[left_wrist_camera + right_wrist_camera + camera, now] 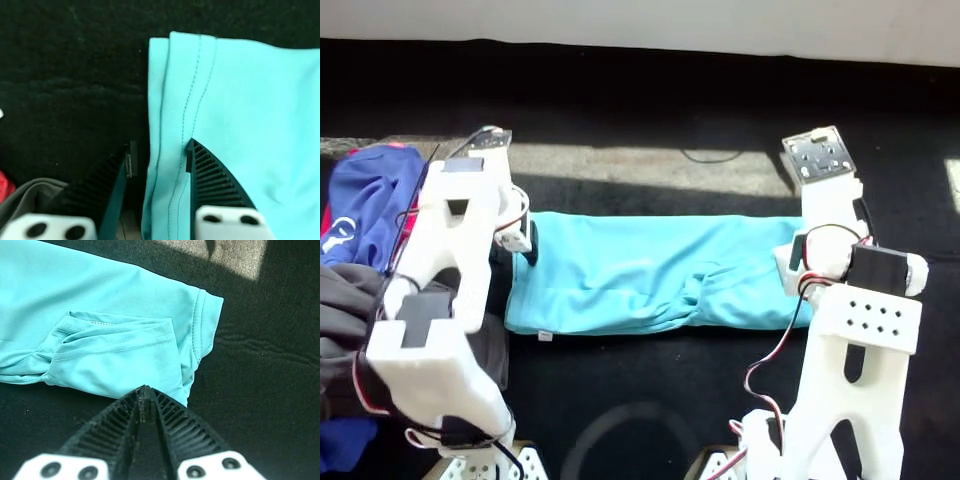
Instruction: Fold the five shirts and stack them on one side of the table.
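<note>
A turquoise shirt point(650, 270) lies folded lengthwise into a long strip across the middle of the black table. My left gripper point(523, 243) is at its left end. It stands open point(160, 160) astride the stitched hem, one finger on the black cloth and the other over the shirt point(240, 100). My right gripper point(798, 265) is at the shirt's right end. It is shut point(145, 392), with its tips at the near edge of the shirt point(100, 315), beside a folded-in sleeve. The fabric lies flat there.
A pile of other shirts sits at the table's left edge: a blue one point(365, 205) on top and a grey one point(345, 300) below, with red showing at the side. Grey cloth point(30, 192) lies close beside my left gripper. A sunlit strip point(650, 165) runs behind the shirt.
</note>
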Robot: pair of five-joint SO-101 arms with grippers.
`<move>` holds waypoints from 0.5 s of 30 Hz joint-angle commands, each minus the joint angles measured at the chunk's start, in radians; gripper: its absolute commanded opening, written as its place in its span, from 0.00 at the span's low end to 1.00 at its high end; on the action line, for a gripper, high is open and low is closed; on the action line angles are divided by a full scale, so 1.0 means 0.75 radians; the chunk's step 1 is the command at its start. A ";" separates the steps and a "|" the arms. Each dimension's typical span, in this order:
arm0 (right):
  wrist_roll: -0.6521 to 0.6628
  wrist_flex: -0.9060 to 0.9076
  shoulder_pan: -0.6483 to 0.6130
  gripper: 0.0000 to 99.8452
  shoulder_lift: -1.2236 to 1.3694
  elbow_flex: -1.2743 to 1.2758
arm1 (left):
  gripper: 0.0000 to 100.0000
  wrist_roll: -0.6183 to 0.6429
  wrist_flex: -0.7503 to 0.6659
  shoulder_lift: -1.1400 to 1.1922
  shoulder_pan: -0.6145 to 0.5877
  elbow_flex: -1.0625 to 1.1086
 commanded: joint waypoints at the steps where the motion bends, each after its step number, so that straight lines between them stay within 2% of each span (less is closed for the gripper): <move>1: 0.014 -0.003 0.015 0.01 -0.036 0.003 | 0.17 -0.053 -0.014 0.111 0.026 -0.120; 9: 0.010 -0.003 0.015 0.01 -0.038 0.003 | 0.17 -0.080 0.090 0.257 0.032 -0.253; 10: 0.008 -0.003 0.017 0.01 -0.038 0.003 | 0.14 -0.080 0.106 0.263 0.034 -0.271; 12: 0.008 0.001 0.030 0.01 -0.038 0.003 | 0.01 -0.080 0.121 0.267 0.030 -0.300; 15: 0.006 -0.005 0.105 0.01 -0.034 0.005 | 0.01 -0.080 0.127 0.267 -0.009 -0.322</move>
